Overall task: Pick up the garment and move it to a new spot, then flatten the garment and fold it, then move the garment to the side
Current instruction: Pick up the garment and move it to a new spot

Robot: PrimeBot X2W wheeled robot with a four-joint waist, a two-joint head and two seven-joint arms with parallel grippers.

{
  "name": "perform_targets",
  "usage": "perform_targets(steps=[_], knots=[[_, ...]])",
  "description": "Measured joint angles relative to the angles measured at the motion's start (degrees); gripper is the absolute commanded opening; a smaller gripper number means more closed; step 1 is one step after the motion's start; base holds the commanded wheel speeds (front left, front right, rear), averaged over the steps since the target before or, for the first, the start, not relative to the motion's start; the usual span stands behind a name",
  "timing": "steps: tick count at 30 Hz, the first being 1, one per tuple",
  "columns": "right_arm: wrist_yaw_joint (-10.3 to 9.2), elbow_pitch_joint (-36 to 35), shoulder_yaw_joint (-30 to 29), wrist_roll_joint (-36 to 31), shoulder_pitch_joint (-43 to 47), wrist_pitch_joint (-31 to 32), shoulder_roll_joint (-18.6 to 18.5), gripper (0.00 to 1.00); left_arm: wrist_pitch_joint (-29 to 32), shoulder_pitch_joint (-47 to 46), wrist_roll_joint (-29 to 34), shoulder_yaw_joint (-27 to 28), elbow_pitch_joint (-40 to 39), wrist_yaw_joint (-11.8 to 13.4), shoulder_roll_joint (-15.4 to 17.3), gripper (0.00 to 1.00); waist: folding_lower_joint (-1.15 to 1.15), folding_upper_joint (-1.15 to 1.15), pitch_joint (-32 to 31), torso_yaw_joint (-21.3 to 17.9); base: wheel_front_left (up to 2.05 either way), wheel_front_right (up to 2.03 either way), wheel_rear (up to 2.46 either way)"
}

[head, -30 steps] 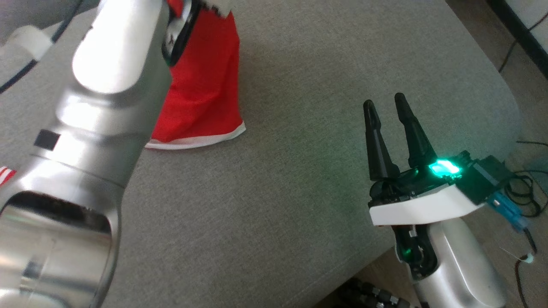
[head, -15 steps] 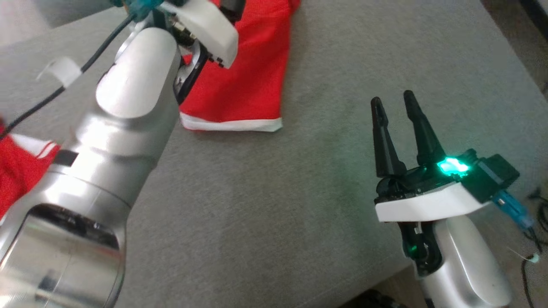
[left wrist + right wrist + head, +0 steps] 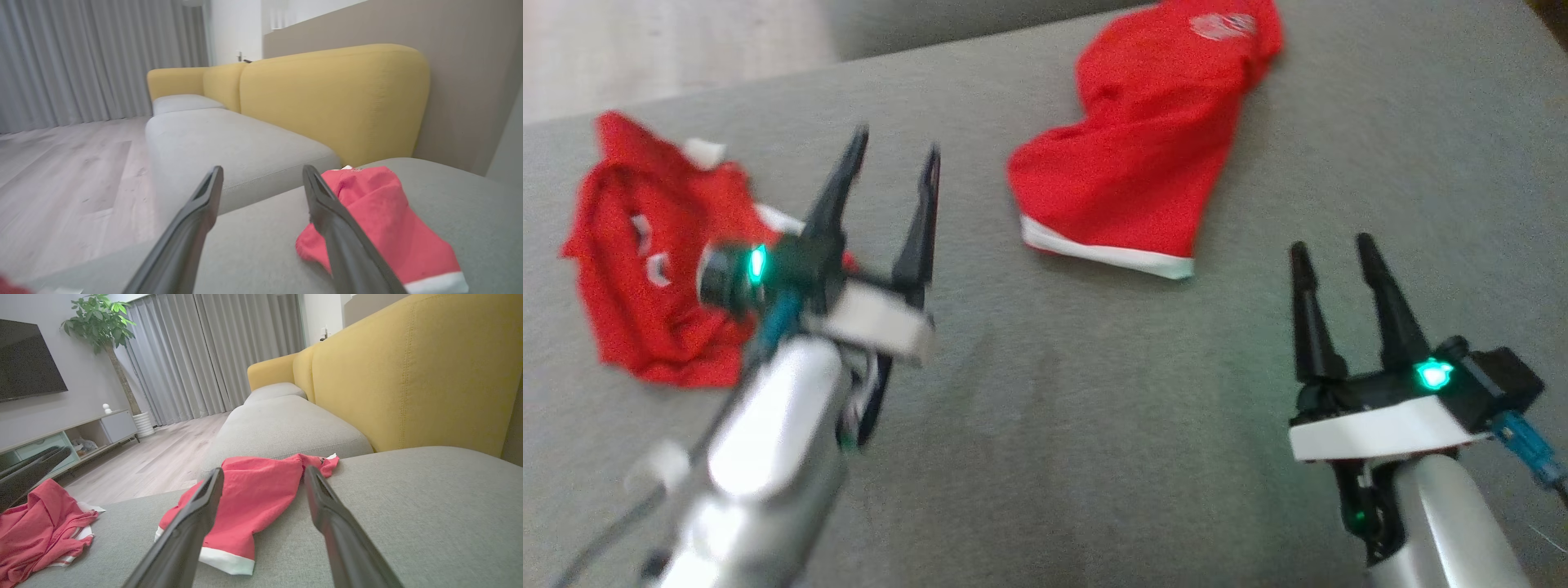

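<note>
Red garment (image 3: 1143,163) lying rumpled on grey cushion (image 3: 1054,425), long axis 1–7 o'clock, white hem toward 7. Left claw (image 3: 897,140) and right claw (image 3: 1331,245) spread wide, nothing held.

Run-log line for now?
left gripper: open, empty | right gripper: open, empty | red white-hemmed garment: rumpled on grey fabric cushion | second red garment: bunched, left

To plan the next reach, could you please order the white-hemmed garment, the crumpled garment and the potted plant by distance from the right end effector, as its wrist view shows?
1. White-hemmed garment: straight ahead of the right end effector, on the grey cushion.
2. Crumpled garment: far left, same cushion.
3. Potted plant: across the room, by the curtains.
</note>
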Motion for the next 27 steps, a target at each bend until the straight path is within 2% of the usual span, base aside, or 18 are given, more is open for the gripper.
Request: perform_targets(steps=[3, 9, 16, 27], knots=[[0.0, 0.0, -1.9, -0.8, 0.9, 0.0, 0.0, 1.0, 0.0, 9.0, 1.1, 2.4, -6.0, 2.6, 0.1, 1.0, 0.0, 0.0, -1.4, 3.1, 0.0, 0.0, 0.0], [0.0, 0.3, -2.9, -1.6, 2.8, 0.0, 0.0, 1.0, 0.0, 22.6, 3.6, 6.7, -11.9, 4.8, -1.6, 1.0, -0.01, 0.0, -4.1, 7.1, 0.0, 0.0, 0.0], [0.0, 1.0, -3.0, -1.8, 3.3, 0.0, 0.0, 1.0, 0.0, 24.9, 7.1, 8.8, -13.3, 2.7, -4.9, 1.0, 0.0, 0.0, -4.8, 8.5, 0.0, 0.0, 0.0], [0.0, 5.1, -3.0, -3.1, 1.8, 0.0, 0.0, 1.0, 0.0, 24.8, 10.2, 10.9, -13.0, 0.0, -6.7, 1.0, 0.01, 0.0, -3.1, 8.8, 0.0, 0.0, 0.0]])
